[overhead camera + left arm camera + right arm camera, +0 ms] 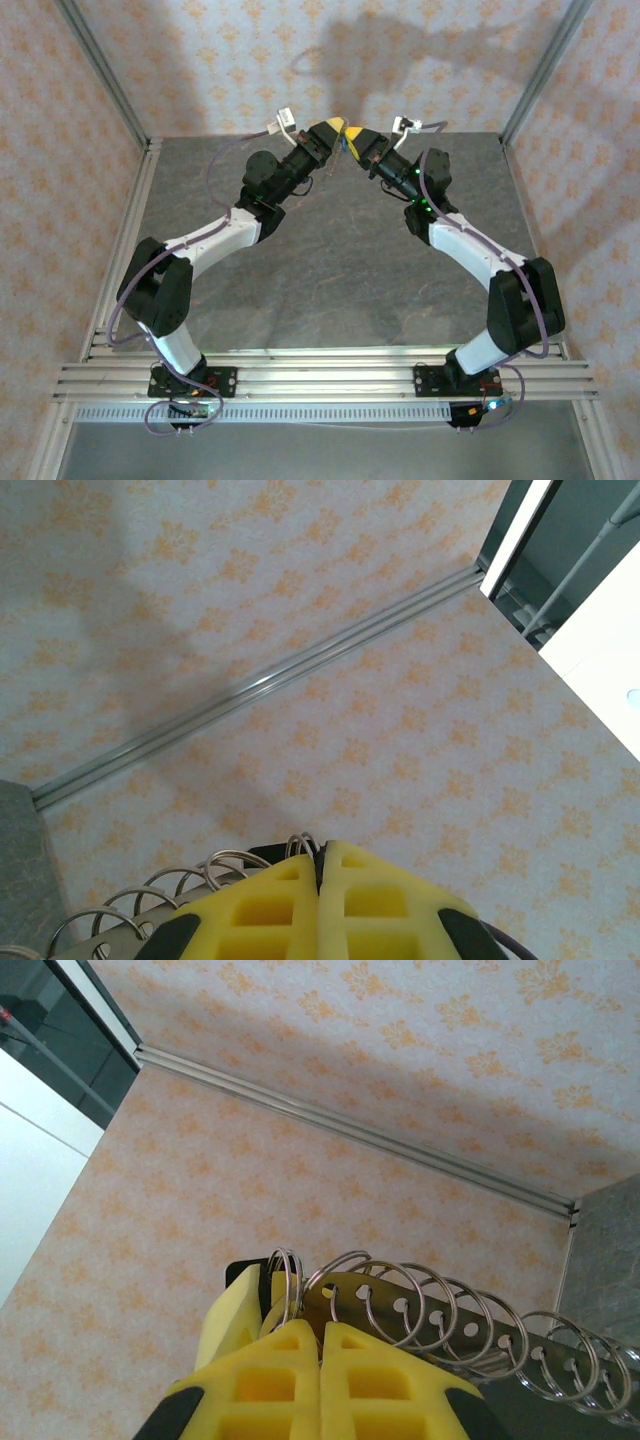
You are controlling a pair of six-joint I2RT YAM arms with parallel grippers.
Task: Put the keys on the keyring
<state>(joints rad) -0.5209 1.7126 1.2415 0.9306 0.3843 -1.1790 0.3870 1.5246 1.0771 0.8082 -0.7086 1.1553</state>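
While both arms lean over the far edge of the table [330, 270], left gripper [322, 848] and right gripper [320, 1328] nearly tip to tip, each pair of yellow fingers [270, 1380] pressed shut, keyring [455, 1332], a metal strip of wire rings, just beside the fingertips.

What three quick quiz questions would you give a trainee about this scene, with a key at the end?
1. True or false: the left tool and the right tool lie flat on the table.
2. Both tools are: A) wide open, B) shut, C) pointing down at the table.
3. What shiny thing sits just beyond the right tool in its wrist view?
Key: 1 false, both are raised off the table with their tips close together. 2 B. 3 a metal strip carrying a row of wire rings.
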